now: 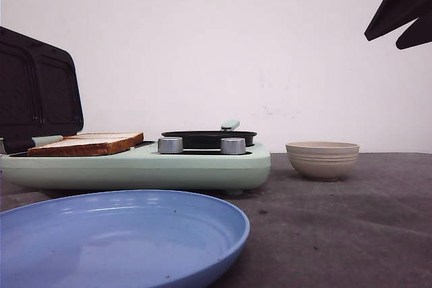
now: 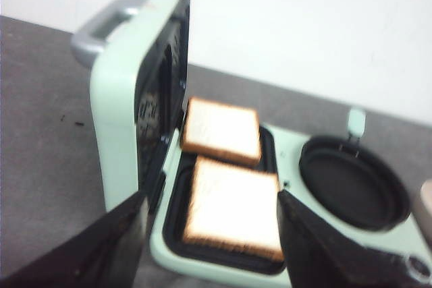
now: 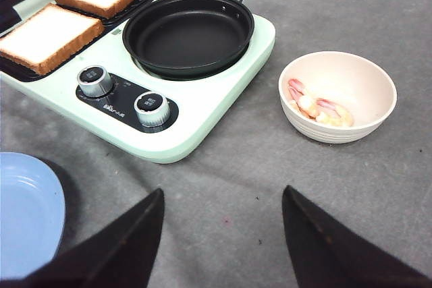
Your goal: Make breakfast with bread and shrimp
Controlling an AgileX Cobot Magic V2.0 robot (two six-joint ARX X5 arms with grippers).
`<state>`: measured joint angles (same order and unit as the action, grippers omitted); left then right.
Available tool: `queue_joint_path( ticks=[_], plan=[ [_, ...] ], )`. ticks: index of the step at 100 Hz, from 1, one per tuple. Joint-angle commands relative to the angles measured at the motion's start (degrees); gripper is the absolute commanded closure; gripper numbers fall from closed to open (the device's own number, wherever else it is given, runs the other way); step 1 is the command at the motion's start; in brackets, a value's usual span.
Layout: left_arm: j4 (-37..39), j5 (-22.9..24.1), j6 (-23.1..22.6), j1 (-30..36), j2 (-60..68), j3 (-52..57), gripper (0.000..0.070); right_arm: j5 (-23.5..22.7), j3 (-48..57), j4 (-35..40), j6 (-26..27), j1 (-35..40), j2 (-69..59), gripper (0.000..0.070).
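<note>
Bread (image 2: 233, 207) slices lie in open sandwich press (image 2: 128, 119), lower centre; left fingers (image 2: 121, 234) spread, empty, flanking near slice. Right fingers (image 3: 128, 234) spread, empty. Shrimp (image 3: 317, 106) in bowl (image 3: 364, 79) at right. Grip slice edges gently.

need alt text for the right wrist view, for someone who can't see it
A mint-green breakfast maker sits on a gray table, with two bread slices in its open sandwich tray beside an empty black frying pan. Beside the appliance, a beige bowl holds a few shrimp. The open right gripper hangs above the table.
</note>
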<state>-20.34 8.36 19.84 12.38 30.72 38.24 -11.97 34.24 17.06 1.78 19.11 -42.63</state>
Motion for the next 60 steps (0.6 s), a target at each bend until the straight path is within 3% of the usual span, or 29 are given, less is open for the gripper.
queue_joint_path(
  ticks=[1,37,60],
  plan=[
    [0.6,-0.9,2.4,-0.7,2.0,2.1,0.0379,0.0,0.6,-0.7,0.6,0.2,-0.3,0.0363],
    [2.0,-9.3,8.8,-11.8,13.6,14.3,0.0379,0.0,0.6,-0.3,0.6,0.2,-0.3,0.0363],
    [2.4,-18.9,13.0,-24.1,19.3,21.0,0.0379,0.0,0.6,-0.3,0.6,0.2,-0.3,0.0363]
  ],
)
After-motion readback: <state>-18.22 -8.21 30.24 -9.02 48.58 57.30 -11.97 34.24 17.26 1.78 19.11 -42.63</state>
